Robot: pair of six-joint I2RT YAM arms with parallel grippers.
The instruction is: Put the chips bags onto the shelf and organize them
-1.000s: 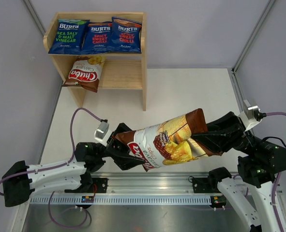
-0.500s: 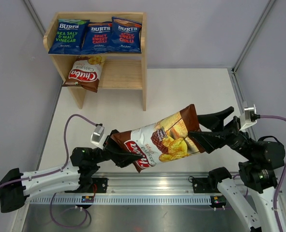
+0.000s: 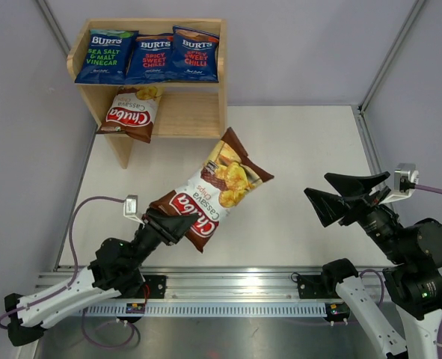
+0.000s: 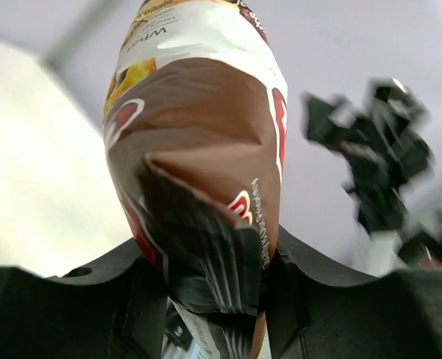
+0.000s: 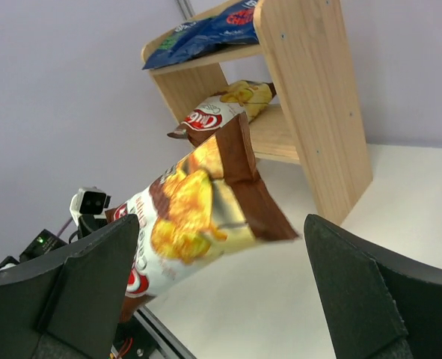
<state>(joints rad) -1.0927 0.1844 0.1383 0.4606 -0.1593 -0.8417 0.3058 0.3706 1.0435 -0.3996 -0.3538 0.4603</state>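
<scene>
Up at the upper left of the overhead view, the shelf (image 3: pixel 223 112) already carries four of your five bags. Three blue Burts bags (image 3: pixel 152 58) lie side by side across the top tier, overlapping a little. One Chuba (image 3: pixel 131 114) lies at the left end of the lower tier, its bottom corner hanging past the front edge.

The last Chuba (image 3: pixel 209 191) is in the air at mid-frame, above the table (image 3: pixel 303 142). Its top points toward the shelf but is apart from it. Your left gripper (image 3: pixel 167 223) has its jaws clamped on that bag's bottom seam, and the left wrist view shows the crimped foil pinched between them. Your right gripper (image 3: pixel 317 185) stands at the right of the frame, jaws spread wide on nothing, well apart from the bag.

I judge the job nearly done, with one bag left to shelve. The bare wood on the lower tier, to the right of the shelved Chuba, looks like the natural spot. You may also want to push that overhanging Chuba fully onto its board.

Your table is matte white and flat. Plain pale grey walls close it in at the left, top and right of the frame. An aluminium rail (image 3: pixel 235 278) runs along the bottom, where the arms are bolted.
</scene>
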